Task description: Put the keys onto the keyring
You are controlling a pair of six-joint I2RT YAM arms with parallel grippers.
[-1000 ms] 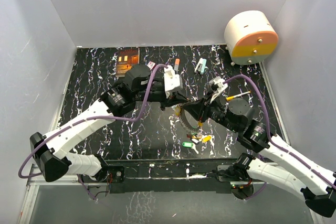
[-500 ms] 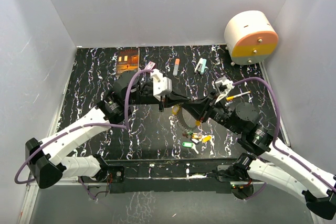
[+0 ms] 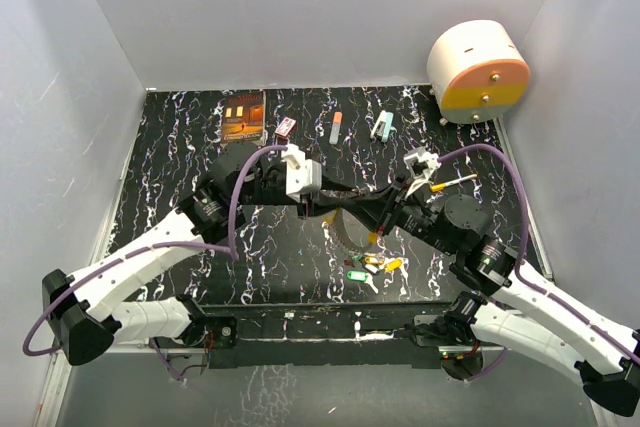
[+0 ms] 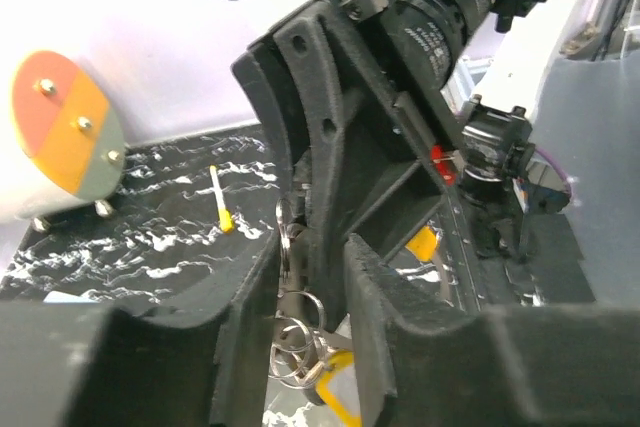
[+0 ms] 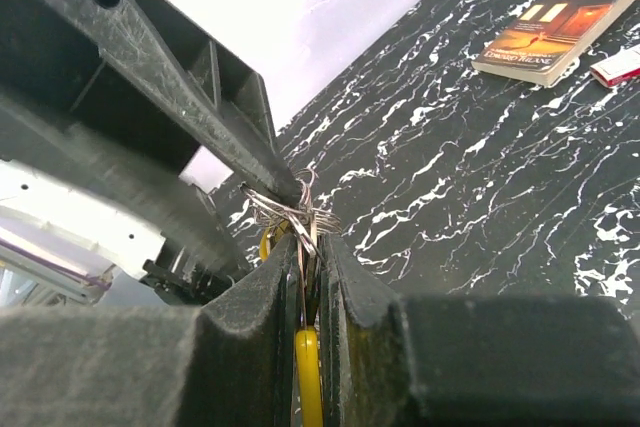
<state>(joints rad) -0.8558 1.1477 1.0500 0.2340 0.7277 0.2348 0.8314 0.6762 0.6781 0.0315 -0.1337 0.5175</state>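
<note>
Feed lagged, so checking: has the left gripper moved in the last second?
Yes. The left gripper has shifted left and down in the top view, farther from the orange-tipped stick.

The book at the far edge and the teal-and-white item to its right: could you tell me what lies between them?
In the top external view, between the book and the teal-and-white item lie a red-and-white item and an orange-tipped stick.

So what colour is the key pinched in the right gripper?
Yellow. The key shows best in the right wrist view, pinched between the fingers of the right gripper.
</note>
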